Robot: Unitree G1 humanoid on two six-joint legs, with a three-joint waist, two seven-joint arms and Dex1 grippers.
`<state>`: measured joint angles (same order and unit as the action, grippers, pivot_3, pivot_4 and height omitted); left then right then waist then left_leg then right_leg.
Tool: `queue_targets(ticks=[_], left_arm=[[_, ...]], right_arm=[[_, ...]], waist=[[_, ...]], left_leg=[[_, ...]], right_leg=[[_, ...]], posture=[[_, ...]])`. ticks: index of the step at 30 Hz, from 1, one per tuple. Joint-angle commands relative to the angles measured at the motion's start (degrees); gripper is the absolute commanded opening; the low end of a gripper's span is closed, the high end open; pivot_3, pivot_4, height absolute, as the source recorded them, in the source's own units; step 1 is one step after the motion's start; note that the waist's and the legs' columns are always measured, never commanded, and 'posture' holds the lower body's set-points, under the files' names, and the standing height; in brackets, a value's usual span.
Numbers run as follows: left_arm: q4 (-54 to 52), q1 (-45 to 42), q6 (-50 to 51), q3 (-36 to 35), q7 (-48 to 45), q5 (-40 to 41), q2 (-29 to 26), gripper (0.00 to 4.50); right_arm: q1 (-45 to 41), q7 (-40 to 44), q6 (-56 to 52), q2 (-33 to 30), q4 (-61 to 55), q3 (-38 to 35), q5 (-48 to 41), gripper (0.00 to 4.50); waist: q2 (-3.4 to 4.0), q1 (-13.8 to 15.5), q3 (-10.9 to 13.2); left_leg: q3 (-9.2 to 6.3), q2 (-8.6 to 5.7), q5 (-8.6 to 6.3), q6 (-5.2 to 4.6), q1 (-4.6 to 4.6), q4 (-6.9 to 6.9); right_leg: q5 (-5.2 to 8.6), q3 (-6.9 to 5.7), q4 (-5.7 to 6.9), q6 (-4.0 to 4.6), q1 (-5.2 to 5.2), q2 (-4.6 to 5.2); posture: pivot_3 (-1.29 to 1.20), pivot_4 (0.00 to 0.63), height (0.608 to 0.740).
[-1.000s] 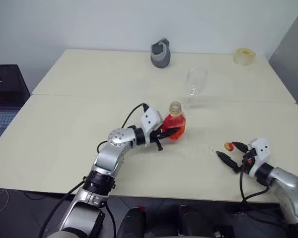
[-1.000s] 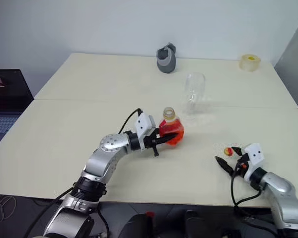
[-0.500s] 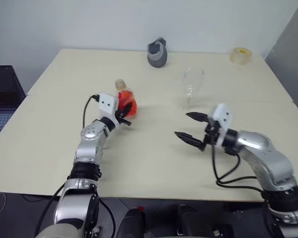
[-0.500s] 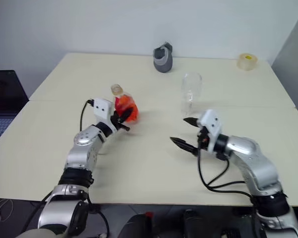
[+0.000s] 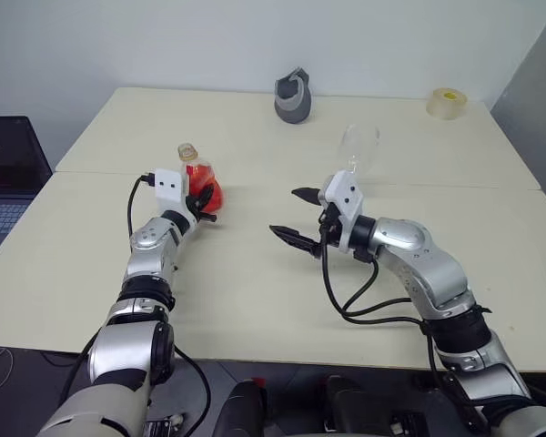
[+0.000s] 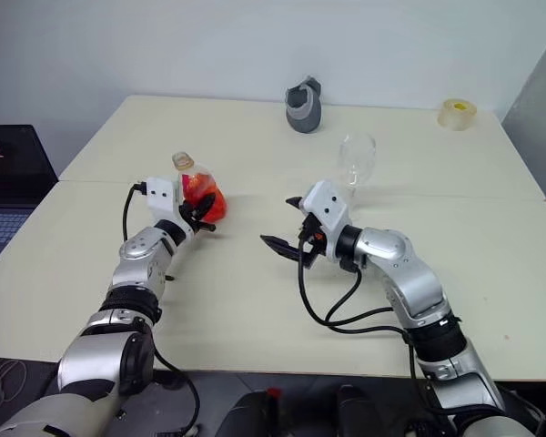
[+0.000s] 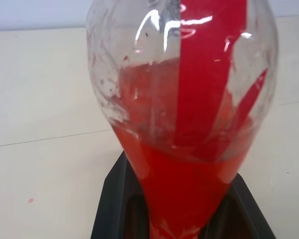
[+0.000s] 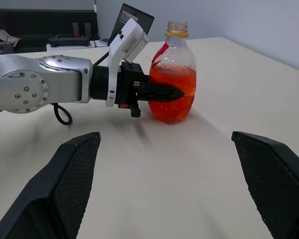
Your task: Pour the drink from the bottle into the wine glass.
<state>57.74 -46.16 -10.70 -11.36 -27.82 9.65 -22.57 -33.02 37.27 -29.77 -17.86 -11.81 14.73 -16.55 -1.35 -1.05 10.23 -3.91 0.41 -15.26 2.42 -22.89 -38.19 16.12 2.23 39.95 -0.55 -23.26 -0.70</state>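
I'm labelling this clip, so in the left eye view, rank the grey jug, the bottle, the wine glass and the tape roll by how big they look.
1. wine glass, tallest.
2. bottle and grey jug, which look alike. The bottle is partly covered by the left gripper and nearer the camera, so I won't rank them.
3. tape roll, smallest, though farthest.

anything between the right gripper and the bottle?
Nothing: bare table between the open right gripper and the bottle, held by the left gripper. The right wrist view shows it best.
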Motion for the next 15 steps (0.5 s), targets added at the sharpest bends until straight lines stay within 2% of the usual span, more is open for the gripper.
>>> queue_targets(ticks=[1, 10, 15], left_arm=[[1.65, -1.05, -1.57, -0.78, 1.77, -0.51, -0.85, 1.61], [-5.9, 4.45, -1.39, -1.9, 2.15, 1.49, 0.27, 4.48], [-18.56, 12.07, 2.51, -1.83, 4.34, 1.83, 0.78, 4.48]], right_arm=[[-1.11, 0.15, -0.67, 0.23, -2.85, -0.52, -0.31, 4.5], [-0.06, 0.65, -3.61, -0.47, -7.2, -1.5, -2.13, 4.5], [2.24, 0.24, -6.56, -1.99, -11.49, -3.22, -4.09, 4.5]], waist=[[0.0, -0.06, -0.01], [0.0, -0.7, -0.01], [-0.01, -0.66, -0.01]], left_leg=[[-0.01, 0.0, 0.0, 0.0, 0.01, 0.0], [-0.02, 0.05, 0.0, 0.0, 0.0, 0.07], [-0.11, 0.05, 0.0, 0.0, -0.03, 0.06]], right_leg=[[0.0, -0.01, 0.01, 0.0, 0.0, 0.0], [0.0, 0.03, 0.0, 0.0, -0.03, -0.01], [0.0, 0.11, -0.02, 0.01, -0.02, 0.0]], posture=[[0.0, 0.15, 0.74], [0.0, 0.15, 0.74], [0.0, 0.15, 0.74]])
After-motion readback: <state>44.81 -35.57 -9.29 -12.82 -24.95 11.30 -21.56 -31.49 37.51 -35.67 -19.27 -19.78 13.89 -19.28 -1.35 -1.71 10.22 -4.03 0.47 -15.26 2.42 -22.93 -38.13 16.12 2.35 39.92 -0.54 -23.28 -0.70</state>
